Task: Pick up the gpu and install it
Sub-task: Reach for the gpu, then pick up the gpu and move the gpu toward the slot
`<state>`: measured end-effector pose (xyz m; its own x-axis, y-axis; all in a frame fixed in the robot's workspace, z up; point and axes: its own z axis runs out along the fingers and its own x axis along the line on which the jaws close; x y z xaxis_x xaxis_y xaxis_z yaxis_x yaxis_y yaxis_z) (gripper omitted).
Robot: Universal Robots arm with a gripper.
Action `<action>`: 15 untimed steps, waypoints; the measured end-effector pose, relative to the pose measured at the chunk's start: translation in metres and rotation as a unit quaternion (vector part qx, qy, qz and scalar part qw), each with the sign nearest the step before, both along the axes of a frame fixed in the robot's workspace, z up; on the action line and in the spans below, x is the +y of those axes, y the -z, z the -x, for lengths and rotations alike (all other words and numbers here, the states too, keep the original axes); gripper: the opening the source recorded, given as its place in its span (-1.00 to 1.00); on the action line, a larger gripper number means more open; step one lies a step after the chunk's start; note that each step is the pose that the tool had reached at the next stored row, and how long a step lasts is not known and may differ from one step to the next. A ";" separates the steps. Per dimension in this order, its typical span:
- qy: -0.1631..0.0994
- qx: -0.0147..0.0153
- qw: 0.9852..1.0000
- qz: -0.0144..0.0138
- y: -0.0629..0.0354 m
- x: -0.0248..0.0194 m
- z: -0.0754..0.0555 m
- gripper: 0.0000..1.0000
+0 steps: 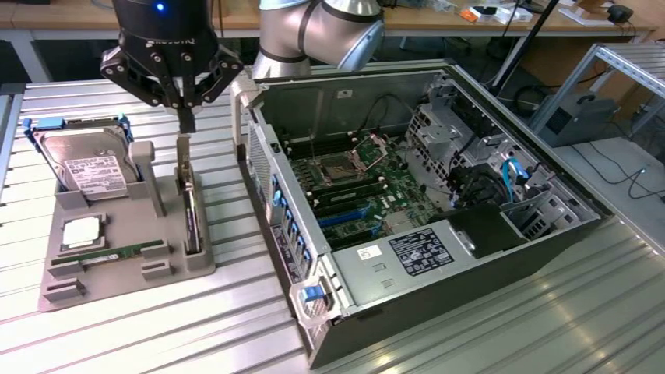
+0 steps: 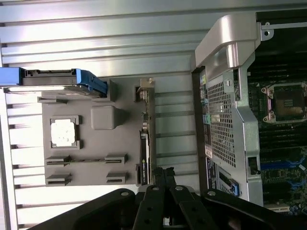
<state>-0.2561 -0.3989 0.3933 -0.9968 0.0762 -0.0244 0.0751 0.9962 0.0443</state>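
The gripper (image 1: 187, 118) was black and glossy, its hinged link bars tapering to two slim fingers (image 1: 188, 109); a small blue light (image 1: 158, 8) glowed on its round housing, above faint grey lettering (image 1: 171, 44); round pins (image 2: 154, 189) dotted the links; the arm (image 1: 317, 31) was silver tube with rounded grey joints.

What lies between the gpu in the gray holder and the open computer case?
Beyond the gray holder, only a bare strip of the ribbed metal table separates the gpu from the computer case; the exterior and wrist views both show it.
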 end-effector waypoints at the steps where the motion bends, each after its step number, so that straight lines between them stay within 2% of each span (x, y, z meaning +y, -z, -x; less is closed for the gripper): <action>1: 0.000 0.000 1.000 0.000 0.0001 0.0000 0.001 -0.79; 15: 0.000 0.000 1.000 0.000 0.0000 0.0000 0.001 -0.79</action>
<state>-0.2567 -0.3989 0.3933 -0.9968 0.0762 -0.0245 0.0751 0.9962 0.0444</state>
